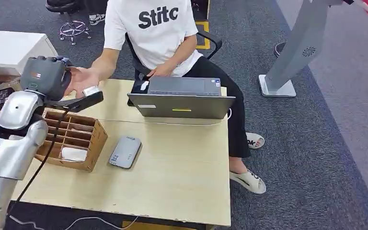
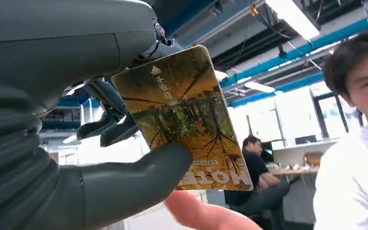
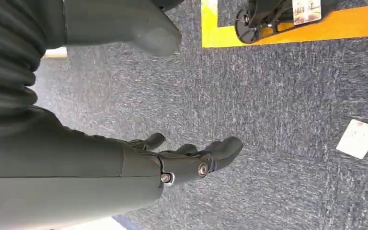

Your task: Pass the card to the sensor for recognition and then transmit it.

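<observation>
Pinched between thumb and fingers of the left hand, the card is held out above the table's far-left corner, at a person's open palm. If released early, it could be dropped. The right hand hangs empty, fingers loosely apart.

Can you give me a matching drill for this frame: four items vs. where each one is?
Items:
1. card
2. sensor
3. laptop
4. right hand

Places:
A. hanging over the carpet, holding nothing
B. flat on the table beside the wooden box
C. pinched in the left hand, held out to the person's palm
D. on the table's far edge, in front of the seated person

Pairs: 1-C, 2-B, 3-D, 4-A
</observation>
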`<control>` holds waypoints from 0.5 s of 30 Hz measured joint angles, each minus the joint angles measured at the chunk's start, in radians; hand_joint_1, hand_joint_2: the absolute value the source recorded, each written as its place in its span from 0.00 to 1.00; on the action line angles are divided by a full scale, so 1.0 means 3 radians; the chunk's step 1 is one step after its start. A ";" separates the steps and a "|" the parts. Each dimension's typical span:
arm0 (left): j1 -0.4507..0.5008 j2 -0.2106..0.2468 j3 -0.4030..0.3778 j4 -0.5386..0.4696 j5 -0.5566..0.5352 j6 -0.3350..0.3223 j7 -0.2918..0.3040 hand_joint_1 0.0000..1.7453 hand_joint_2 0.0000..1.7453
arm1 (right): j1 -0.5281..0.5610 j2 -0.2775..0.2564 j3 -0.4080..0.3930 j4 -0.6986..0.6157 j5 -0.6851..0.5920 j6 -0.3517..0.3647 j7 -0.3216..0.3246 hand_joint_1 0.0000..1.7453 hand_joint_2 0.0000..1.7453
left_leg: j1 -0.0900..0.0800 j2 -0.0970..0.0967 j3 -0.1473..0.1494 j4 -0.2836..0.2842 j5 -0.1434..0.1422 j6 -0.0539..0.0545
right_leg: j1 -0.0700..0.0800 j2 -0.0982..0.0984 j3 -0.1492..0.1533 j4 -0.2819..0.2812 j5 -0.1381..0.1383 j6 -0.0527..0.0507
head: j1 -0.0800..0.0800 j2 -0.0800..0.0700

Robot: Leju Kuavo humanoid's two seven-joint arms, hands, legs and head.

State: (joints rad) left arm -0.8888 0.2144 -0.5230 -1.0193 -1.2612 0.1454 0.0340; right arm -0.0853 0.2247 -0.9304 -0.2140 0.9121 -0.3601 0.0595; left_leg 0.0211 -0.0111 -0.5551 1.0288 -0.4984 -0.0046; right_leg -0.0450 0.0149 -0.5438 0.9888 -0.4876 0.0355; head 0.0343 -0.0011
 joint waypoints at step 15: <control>0.0143 -0.0065 0.0000 -0.0168 -0.0154 0.0306 0.0059 0.00 1.00 | -0.0002 0.0000 0.0000 0.0000 0.0041 -0.0017 0.0013 0.00 1.00 | 0.0000 0.0000 0.0001 0.0000 0.0000 0.0000 | 0.0000 0.0000 0.0000 -0.0001 0.0001 0.0000 | -0.0001 0.0000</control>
State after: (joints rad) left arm -0.8459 0.1949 -0.5230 -1.0697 -1.3073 0.2373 0.0515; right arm -0.0859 0.2247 -0.9304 -0.2140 0.9243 -0.3651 0.0633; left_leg 0.0210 -0.0110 -0.5548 1.0289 -0.4984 -0.0046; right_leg -0.0450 0.0148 -0.5437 0.9886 -0.4873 0.0355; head 0.0339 -0.0011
